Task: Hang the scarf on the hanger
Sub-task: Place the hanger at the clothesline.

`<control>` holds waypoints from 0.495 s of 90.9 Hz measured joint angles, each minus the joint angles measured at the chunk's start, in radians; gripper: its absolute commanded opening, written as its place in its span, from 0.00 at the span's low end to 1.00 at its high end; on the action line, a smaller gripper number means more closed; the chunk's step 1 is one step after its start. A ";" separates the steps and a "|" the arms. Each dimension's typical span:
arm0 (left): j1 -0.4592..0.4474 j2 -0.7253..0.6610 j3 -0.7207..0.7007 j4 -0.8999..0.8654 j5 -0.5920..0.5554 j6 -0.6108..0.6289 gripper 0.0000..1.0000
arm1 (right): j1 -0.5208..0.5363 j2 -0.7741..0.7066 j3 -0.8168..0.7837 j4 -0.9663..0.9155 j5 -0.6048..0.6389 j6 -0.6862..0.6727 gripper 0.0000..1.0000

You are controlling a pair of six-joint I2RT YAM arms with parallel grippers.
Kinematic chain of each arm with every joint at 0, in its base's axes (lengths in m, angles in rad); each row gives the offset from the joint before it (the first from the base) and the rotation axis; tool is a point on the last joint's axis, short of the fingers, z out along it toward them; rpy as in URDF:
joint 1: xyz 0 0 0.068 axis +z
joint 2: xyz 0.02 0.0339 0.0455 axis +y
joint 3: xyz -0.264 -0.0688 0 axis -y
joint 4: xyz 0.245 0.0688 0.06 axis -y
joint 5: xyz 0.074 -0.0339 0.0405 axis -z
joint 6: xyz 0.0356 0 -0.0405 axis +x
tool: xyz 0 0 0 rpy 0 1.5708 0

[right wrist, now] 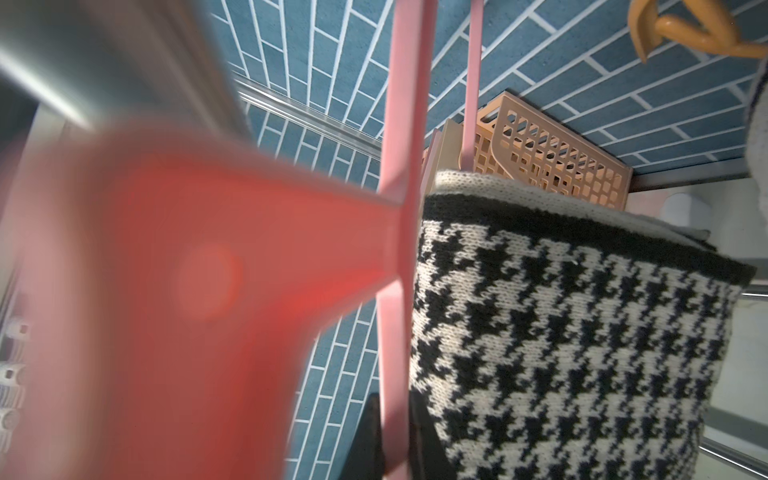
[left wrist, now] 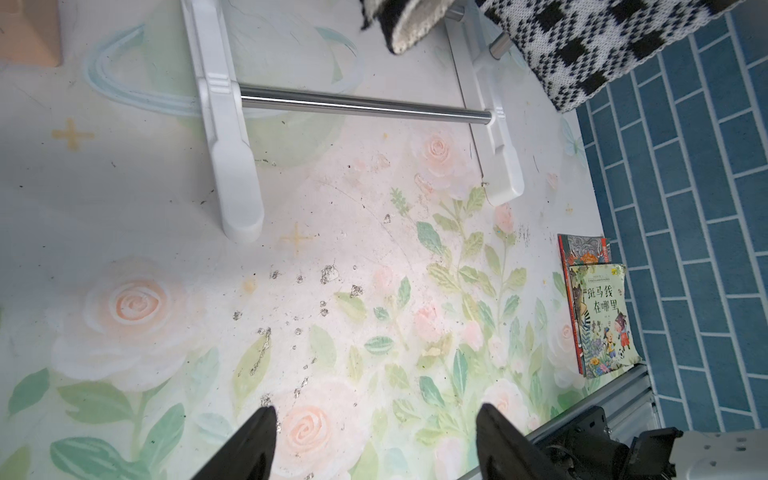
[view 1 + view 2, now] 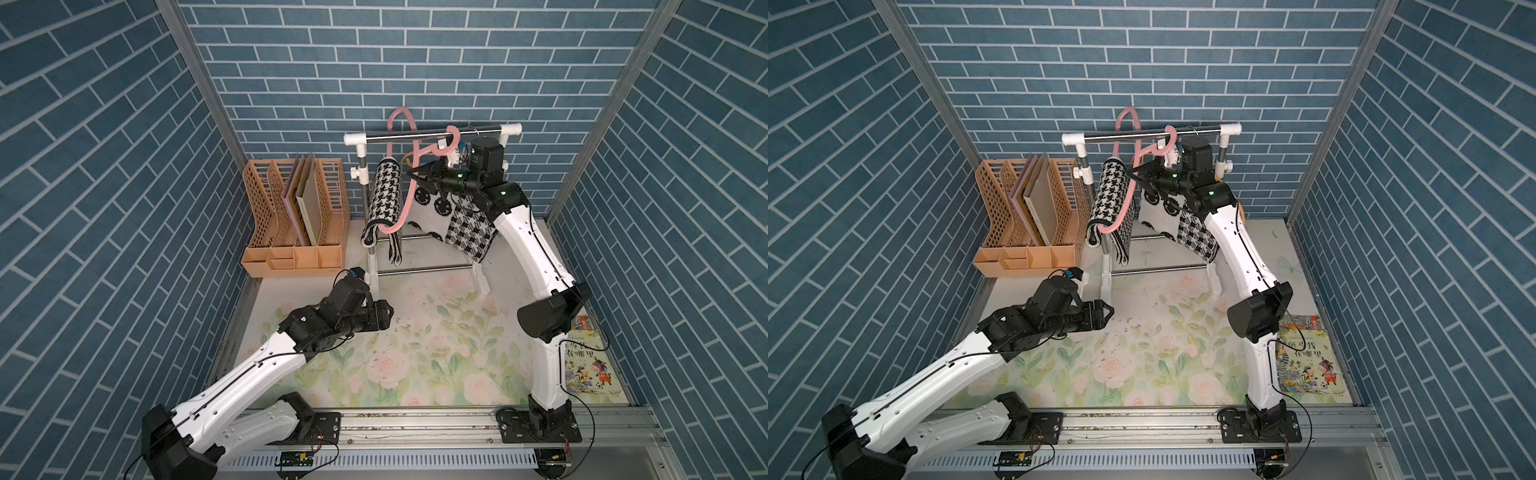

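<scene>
The floral table (image 3: 415, 365) carries a white clothes rack (image 3: 428, 134) at the back. Just beside it, nearer the left arm, stands a tan file organizer (image 3: 291, 216) with boards upright in it. Picture books (image 3: 586, 361) lie flat by the right arm's base.

A second patterned knit (image 3: 465, 232) hangs on the rack behind the right arm. The houndstooth scarf (image 3: 386, 195) is draped over the bottom bar of the pink hanger (image 1: 401, 124), folded across it with both ends hanging down. The hanger tilts steeply, its hook off the rack's top rail.

The right gripper (image 1: 395, 436) is up at the rack, its jaws clamped on a thin pink bar of the hanger, just beside the scarf. The left gripper (image 2: 376, 436) hovers low over the table in front of the rack's feet — jaws spread wide, nothing between them.
</scene>
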 measured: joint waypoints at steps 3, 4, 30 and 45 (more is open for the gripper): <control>0.000 0.003 0.000 0.003 0.001 0.000 0.79 | -0.003 0.006 0.000 0.022 -0.008 0.016 0.00; 0.000 0.005 0.000 0.003 0.002 0.001 0.79 | -0.004 0.009 0.000 0.032 -0.011 0.024 0.00; 0.000 0.057 0.201 -0.044 0.007 0.011 0.79 | -0.012 0.019 0.000 0.071 -0.033 0.039 0.00; 0.001 0.231 0.800 -0.089 -0.064 0.084 0.79 | -0.013 0.006 -0.005 0.017 -0.016 -0.031 0.00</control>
